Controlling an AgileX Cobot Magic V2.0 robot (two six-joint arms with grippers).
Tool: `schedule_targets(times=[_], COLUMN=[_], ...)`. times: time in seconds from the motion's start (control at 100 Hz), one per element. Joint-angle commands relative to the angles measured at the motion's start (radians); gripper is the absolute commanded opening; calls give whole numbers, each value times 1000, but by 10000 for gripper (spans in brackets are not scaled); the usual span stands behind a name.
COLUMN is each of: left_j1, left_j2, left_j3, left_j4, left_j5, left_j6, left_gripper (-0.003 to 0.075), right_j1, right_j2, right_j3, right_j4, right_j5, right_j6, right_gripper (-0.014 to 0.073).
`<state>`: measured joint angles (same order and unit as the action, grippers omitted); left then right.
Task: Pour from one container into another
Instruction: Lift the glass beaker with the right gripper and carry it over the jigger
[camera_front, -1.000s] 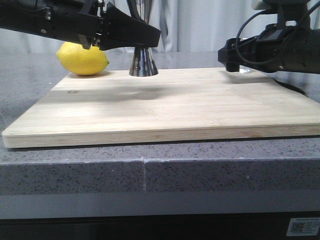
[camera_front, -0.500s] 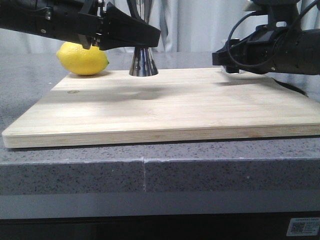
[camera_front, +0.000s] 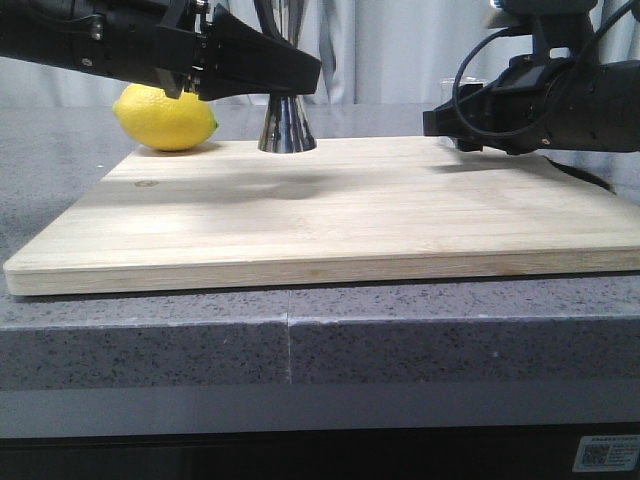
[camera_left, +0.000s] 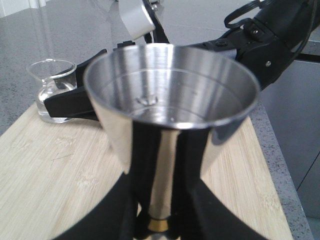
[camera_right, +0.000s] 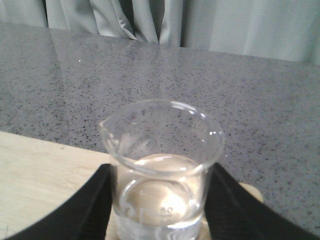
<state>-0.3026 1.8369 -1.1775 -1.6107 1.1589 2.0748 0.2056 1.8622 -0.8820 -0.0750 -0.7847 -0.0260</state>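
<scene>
The steel jigger (camera_left: 170, 100) is held upright above the wooden board (camera_front: 330, 220); its flared base (camera_front: 287, 130) shows below my left gripper (camera_front: 295, 78). That gripper (camera_left: 160, 220) is shut on the narrow waist at the gold band. The clear glass beaker (camera_right: 162, 165), with clear liquid in it and its pouring lip turned aside, sits between the black fingers (camera_right: 90, 205) of my right gripper (camera_right: 160, 172), which press on both sides of it. From the left wrist the beaker (camera_left: 52, 90) stands at the board's far end. In the front view my right gripper (camera_front: 440, 122) mostly hides it.
A yellow lemon (camera_front: 165, 117) lies at the board's back left corner, close to the jigger. The board rests on a speckled grey counter (camera_front: 300, 340), with pale curtains behind it. A dark round edge (camera_front: 600, 180) shows beside the board's right end.
My right gripper has shifted to the left along the back of the board, and the beaker has moved with it. The left gripper and the jigger have stayed put.
</scene>
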Motion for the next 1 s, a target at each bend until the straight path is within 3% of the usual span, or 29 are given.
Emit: schedule_targets(times=[0.0, 0.49, 0.81, 0.99], left_j1=[-8, -8, -8, -8], left_j2=[-57, -57, -57, -57], left_j3=[-30, -30, -30, -30], left_j4=[-70, -70, -70, -70], left_j5=[75, 75, 75, 75], left_j6=[-6, -6, -6, -6], left_gripper=[-19, -19, -19, -19], right_j1=[1, 1, 1, 1], right_j2=[-45, -60, -169, -252], right_j3=[-28, -28, -28, -28], right_j4=[-5, -5, -17, -51], right_j5=[-69, -74, -14, 62], right_j6=[2, 2, 2, 0], right_gripper=[170, 162, 161, 77])
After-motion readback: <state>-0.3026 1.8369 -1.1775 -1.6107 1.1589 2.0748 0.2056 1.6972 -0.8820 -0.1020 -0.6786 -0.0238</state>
